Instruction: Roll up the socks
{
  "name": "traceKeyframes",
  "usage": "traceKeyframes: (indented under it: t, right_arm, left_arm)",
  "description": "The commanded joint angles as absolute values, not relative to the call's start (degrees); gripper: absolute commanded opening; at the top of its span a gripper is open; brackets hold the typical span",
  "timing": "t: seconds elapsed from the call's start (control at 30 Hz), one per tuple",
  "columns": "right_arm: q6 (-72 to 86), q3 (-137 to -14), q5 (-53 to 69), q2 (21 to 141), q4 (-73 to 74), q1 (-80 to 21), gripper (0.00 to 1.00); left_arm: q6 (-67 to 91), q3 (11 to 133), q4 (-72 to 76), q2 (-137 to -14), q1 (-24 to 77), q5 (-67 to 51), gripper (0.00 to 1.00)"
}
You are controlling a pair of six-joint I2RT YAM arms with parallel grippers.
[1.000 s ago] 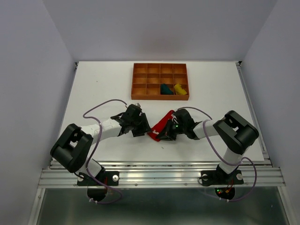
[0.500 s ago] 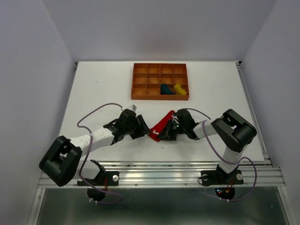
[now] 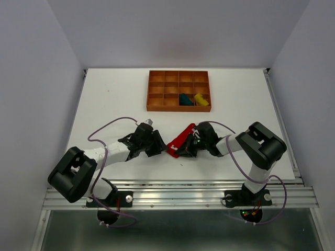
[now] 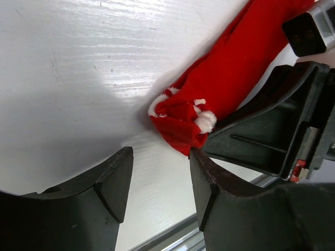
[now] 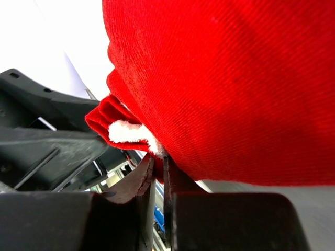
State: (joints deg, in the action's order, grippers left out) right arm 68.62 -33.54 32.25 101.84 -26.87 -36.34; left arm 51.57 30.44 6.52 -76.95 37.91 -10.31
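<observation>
Right wrist: right end effector (image 5: 158, 175) pinches sock (image 5: 235, 78) (red).

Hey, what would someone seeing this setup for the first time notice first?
The red sock lies at the near middle of the table, its end pinched by the right gripper while the left gripper stands open beside it. Behind, an orange tray holds a teal sock and a yellow sock in neighbouring compartments.

- A white table (image 3: 115, 99) is filling the middle of the top view, with a soft glare (image 4: 112, 78) lying on its surface.
- Pale grey walls are closing it in: a back wall (image 3: 178, 31) at 12 o'clock, side walls at 9 o'clock (image 3: 31, 104) and 3 o'clock (image 3: 309, 78).
- A metal rail (image 3: 178, 196) is running along its 6 o'clock edge.
- A dark floor (image 3: 178, 230) is showing below that.
</observation>
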Motion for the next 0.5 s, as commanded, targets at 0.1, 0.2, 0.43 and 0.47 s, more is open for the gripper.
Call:
traceKeyframes:
  t: [0.1, 0.2, 0.43, 0.47]
  right_arm:
    - [69.26, -31.64, 31.99, 103.10, -26.81, -35.86, 0.01]
    - [69.26, -31.55, 31.90, 103.18, -26.98, -35.86, 0.01]
    - [68.91, -31.46, 32.69, 103.97, -27.60, -35.86, 0.01]
    - [68.82, -31.46, 32.78, 104.06, -27.68, -35.86, 0.01]
  left_arm:
    - [50.98, 31.20, 8.17, -79.45, 38.32, -9.49, 0.56]
    - [51.33, 31.38, 9.05, -80.41, 38.32, -9.40, 0.56]
    - [51.24, 32.25, 11.60, -83.40, 38.32, -10.72, 0.55]
    - [51.15, 32.69, 11.60, -83.76, 38.32, -10.72, 0.55]
